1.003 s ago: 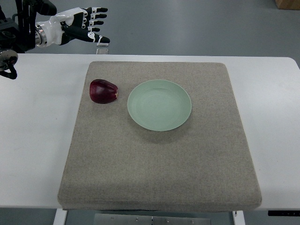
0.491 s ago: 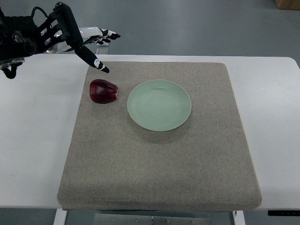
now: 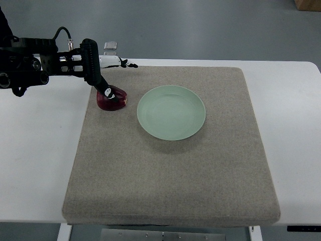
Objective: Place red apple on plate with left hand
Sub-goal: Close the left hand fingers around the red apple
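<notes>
Red apple: on grey mat, near far-left corner, just left of green plate. Left hand: fingers spread, one fingertip touching apple, nothing grasped. White table beneath.

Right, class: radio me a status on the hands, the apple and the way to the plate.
Left hand over the apple, fingertip touching, no grip visible. Right hand out of view. Apple on the mat, left of the empty plate. Path clear.
</notes>
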Action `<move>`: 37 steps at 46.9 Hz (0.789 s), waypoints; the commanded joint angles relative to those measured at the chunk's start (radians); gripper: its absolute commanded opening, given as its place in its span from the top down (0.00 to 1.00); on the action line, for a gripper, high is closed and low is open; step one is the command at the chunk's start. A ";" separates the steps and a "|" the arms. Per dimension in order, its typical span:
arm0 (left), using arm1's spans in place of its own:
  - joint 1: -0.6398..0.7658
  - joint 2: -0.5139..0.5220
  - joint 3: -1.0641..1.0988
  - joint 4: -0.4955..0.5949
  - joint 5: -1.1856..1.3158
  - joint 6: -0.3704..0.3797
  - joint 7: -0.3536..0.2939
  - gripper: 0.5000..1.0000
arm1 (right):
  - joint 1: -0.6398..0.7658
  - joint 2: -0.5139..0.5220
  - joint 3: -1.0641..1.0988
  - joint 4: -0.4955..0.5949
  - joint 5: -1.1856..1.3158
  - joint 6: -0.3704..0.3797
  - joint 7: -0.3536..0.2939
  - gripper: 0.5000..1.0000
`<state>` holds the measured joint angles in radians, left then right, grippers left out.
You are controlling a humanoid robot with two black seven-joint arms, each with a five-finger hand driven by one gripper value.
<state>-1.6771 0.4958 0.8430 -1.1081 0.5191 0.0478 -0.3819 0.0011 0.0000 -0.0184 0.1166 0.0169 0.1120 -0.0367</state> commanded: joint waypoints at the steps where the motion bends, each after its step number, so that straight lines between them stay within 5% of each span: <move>1: -0.010 0.000 0.030 -0.003 0.006 0.001 0.000 0.02 | -0.001 0.000 0.000 0.000 0.000 0.000 0.000 0.14; 37: -0.001 -0.005 0.079 0.008 0.018 0.020 0.018 0.02 | 0.000 0.000 0.000 0.000 0.000 0.000 0.000 0.14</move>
<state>-1.6798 0.4925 0.9132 -1.0998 0.5369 0.0687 -0.3635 0.0011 0.0000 -0.0184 0.1166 0.0167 0.1120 -0.0368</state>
